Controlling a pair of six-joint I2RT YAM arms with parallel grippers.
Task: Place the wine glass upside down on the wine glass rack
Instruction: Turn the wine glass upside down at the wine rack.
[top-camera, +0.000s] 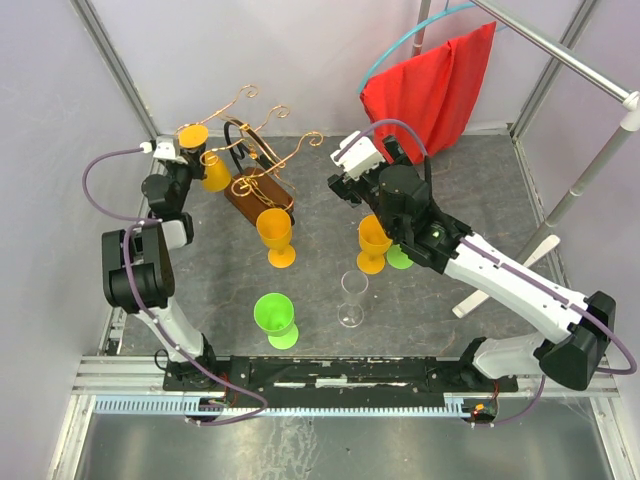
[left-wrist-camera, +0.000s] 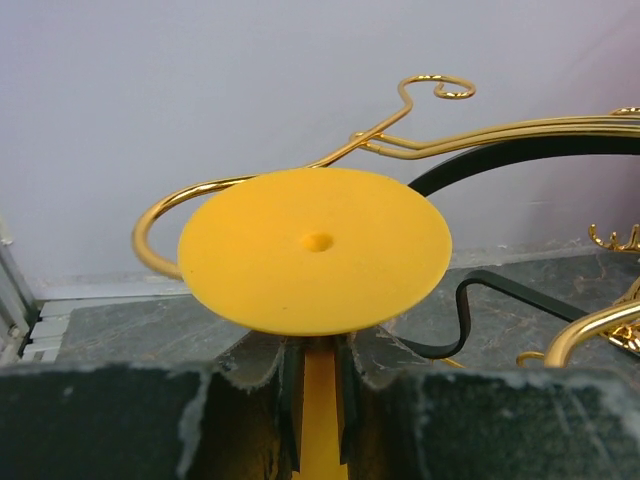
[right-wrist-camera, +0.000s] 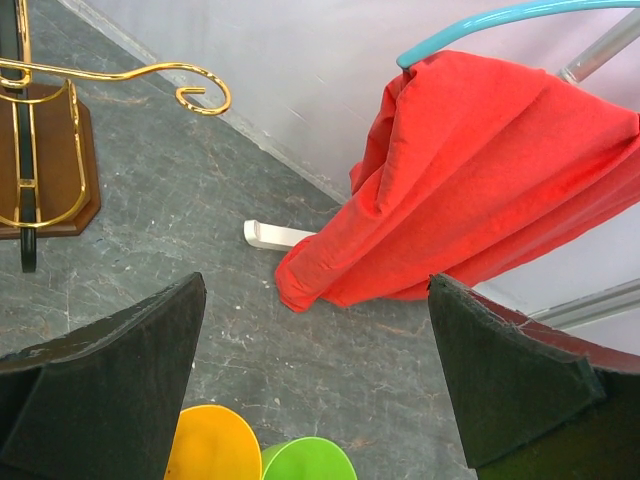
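Nearest the table's (top-camera: 480, 190) near edge, roughly mid-width: green glass (top-camera: 274, 318) upright, clear glass (top-camera: 351, 298) upright just to its right, the two apart. Further in, yellow glass (top-camera: 276, 236) upright near the table's middle. To its right a second yellow glass (top-camera: 372, 243) and a second green glass (top-camera: 401, 258) stand close together, partly under the right arm; their rims show at the bottom of the right wrist view. Right gripper (right-wrist-camera: 318, 300) hangs above them, fingers spread fully wide, nothing between them. Beyond the middle, toward the far-left corner: wine glass rack (top-camera: 255, 170), brown base on the table, black handle and copper wire arms with curled ends rising from it. Left gripper (top-camera: 190, 152) is at the rack's left side, jaws closed on the stem of the orange-yellow wine glass (left-wrist-camera: 315, 250). Glass held inverted, foot disc up, bowl down. In the left wrist view the foot sits in front of a curved wire arm; cannot tell whether they touch. Far-right corner: red cloth (right-wrist-camera: 480, 170) draped from a teal hoop.
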